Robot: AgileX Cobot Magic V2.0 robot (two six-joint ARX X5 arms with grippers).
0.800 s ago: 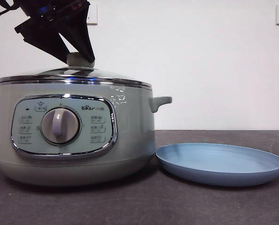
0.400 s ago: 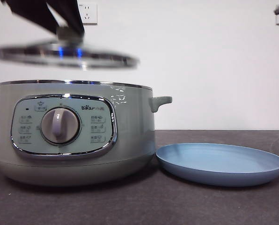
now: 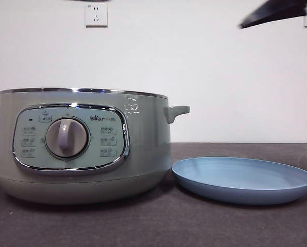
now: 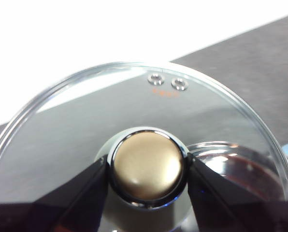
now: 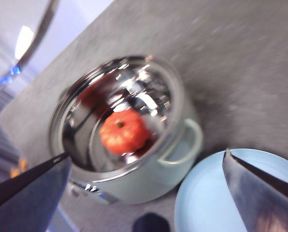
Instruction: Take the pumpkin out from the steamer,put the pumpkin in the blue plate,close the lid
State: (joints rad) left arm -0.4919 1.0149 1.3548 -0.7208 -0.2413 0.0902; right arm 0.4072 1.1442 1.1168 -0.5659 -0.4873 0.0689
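Item: small orange-red ribbed toy pumpkin, lying on the shiny metal floor of the large round sage-green electric steamer, near the middle of the pot and centre-left in the right wrist frame; hidden by the pot wall in the front frame; roughly round, so no long axis worth noting

Item: right gripper, jaws spread wide with nothing between them, hanging high above the table; in the front frame only a dark tip at the upper right. The pumpkin lies ahead of and below the gap between the jaws, slightly toward the left jaw; judged the nearer arm for the pick

Item: left gripper, pinching the knob of the round glass chrome-rimmed lid, held up clear of the pot

Item: shallow round light-blue plate, lower right of the front frame, just beside the steamer, bare
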